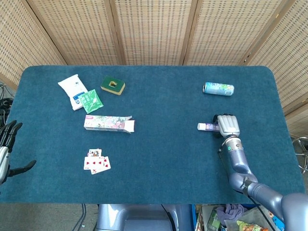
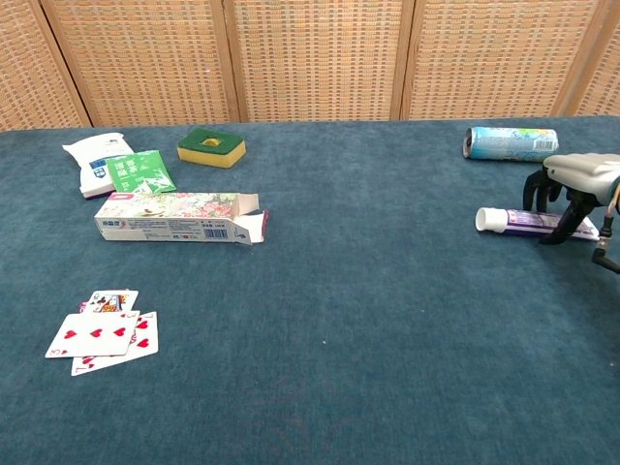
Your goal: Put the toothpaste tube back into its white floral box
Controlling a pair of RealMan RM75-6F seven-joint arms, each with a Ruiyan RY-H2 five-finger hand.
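The toothpaste tube [image 1: 206,126] [image 2: 511,222] lies flat at the right of the blue table, white cap pointing left. My right hand [image 1: 227,125] [image 2: 573,184] is arched over its tail end, with fingers down behind the tube and the thumb in front. Whether they squeeze it is unclear. The white floral box [image 1: 107,122] [image 2: 172,216] lies left of centre, its open flap end facing right, far from the tube. My left hand [image 1: 6,144] hangs off the table's left edge with its fingers spread, holding nothing.
A drinks can [image 1: 218,88] [image 2: 511,142] lies on its side just behind the tube. A green sponge [image 1: 113,85], a white wipes pack [image 1: 72,89] and a green sachet [image 1: 91,101] sit behind the box. Playing cards [image 1: 96,162] lie in front of it.
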